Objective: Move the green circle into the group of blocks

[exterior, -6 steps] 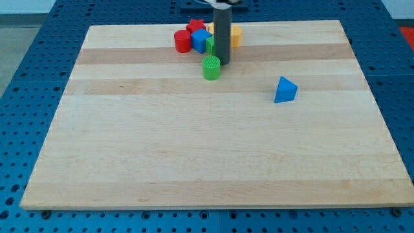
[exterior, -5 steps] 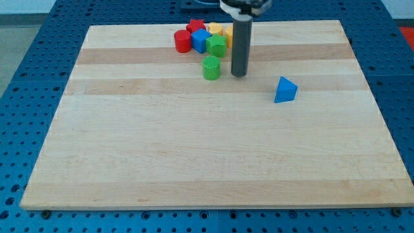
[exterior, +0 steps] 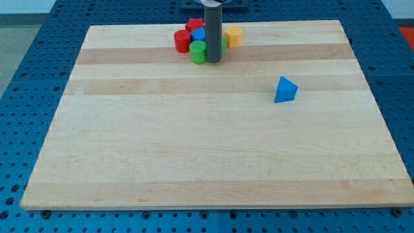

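The green circle [exterior: 198, 52] has slid up against the other blocks; the tip [exterior: 213, 61] touches its right side, holding nothing.

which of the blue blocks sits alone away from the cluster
The blue triangle-shaped block at the view's right stands alone; the other blue block is packed in the cluster behind my tip.

Green circle [exterior: 198, 52] pushed into group; my tip [exterior: 213, 61] followed.

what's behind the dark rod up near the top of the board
Behind the rod, whose tip sits right of the green circle, a blue block and green sliver peek out; the rest is covered.
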Action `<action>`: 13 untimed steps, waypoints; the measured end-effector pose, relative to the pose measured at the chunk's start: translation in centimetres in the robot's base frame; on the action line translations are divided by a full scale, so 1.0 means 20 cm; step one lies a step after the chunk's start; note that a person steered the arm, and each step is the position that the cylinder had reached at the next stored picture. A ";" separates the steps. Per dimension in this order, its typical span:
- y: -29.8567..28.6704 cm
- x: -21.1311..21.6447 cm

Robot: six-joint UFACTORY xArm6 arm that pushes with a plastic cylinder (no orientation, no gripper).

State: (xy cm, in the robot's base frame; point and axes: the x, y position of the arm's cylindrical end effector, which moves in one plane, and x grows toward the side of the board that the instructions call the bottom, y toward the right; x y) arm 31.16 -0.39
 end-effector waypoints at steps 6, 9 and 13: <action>0.69 0.58; 0.85 0.35; 0.91 -0.15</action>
State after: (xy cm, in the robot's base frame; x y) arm 28.10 17.88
